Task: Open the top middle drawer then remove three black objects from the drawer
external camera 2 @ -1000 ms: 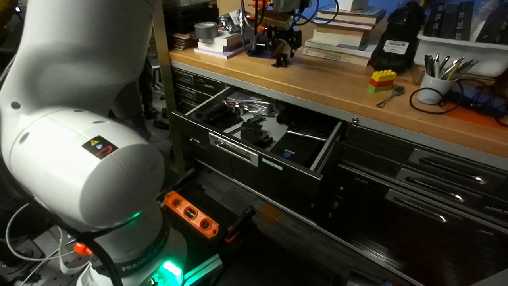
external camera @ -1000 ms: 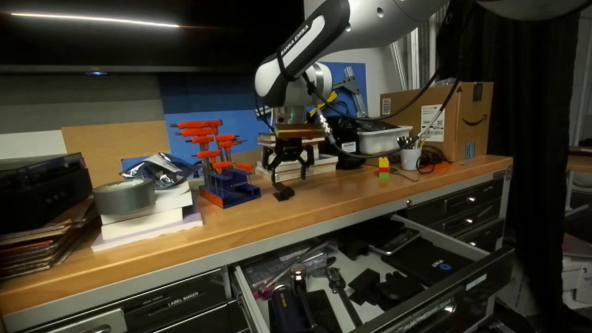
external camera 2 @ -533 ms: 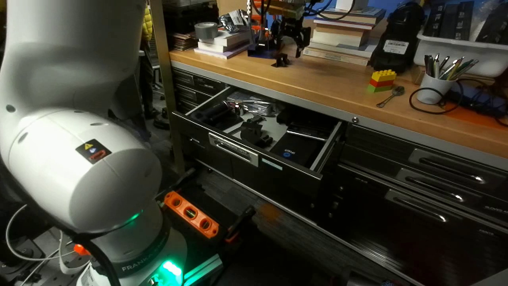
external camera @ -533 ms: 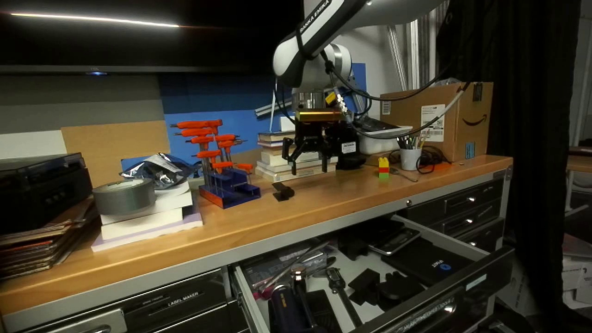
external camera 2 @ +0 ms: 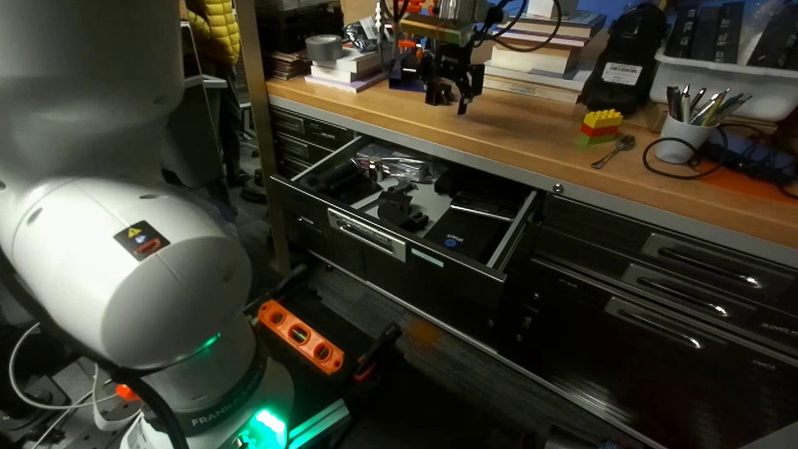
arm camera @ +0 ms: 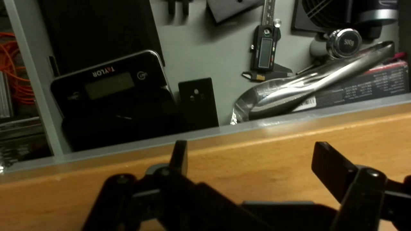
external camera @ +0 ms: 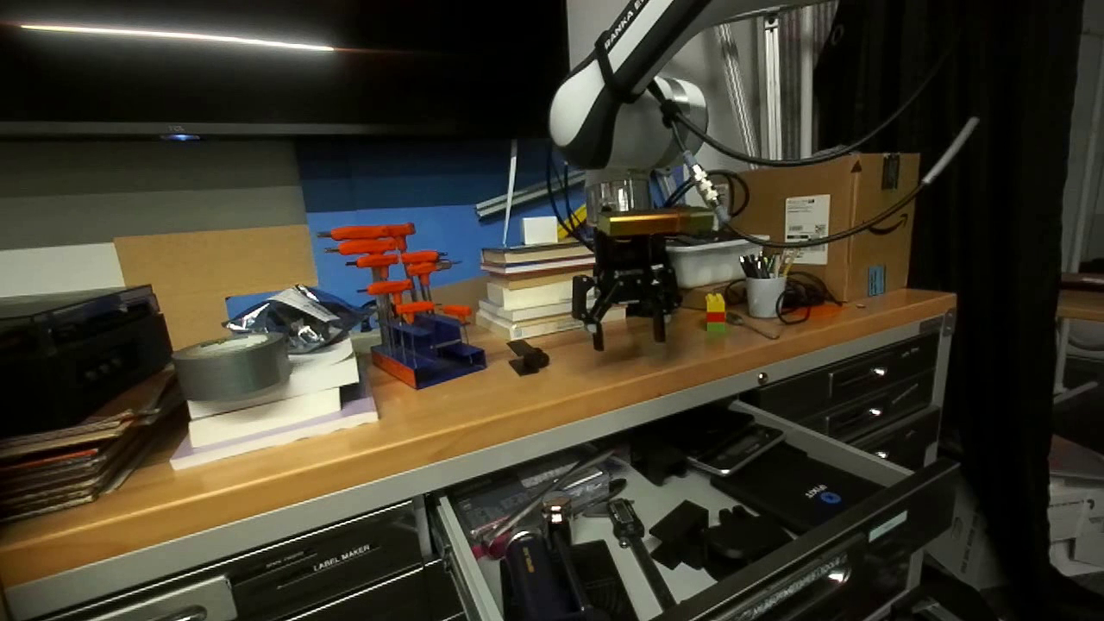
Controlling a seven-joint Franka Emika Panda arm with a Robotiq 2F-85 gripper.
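Wrist view, and the gripper [arm camera: 252, 157] hangs over the wooden worktop [arm camera: 247, 179], fingers [arm camera: 332, 171] spread wide apart! In both exterior views the top middle drawer [external camera 2: 368, 233] stands pulled out below the worktop's front edge, small black objects [external camera: 743, 542] inside, while another small black object [external camera: 528, 358] sits up on the worktop.

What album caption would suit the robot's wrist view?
Open gripper above a wooden worktop; beyond its edge, an open drawer holds a Taylor scale, digital calipers and black pieces.
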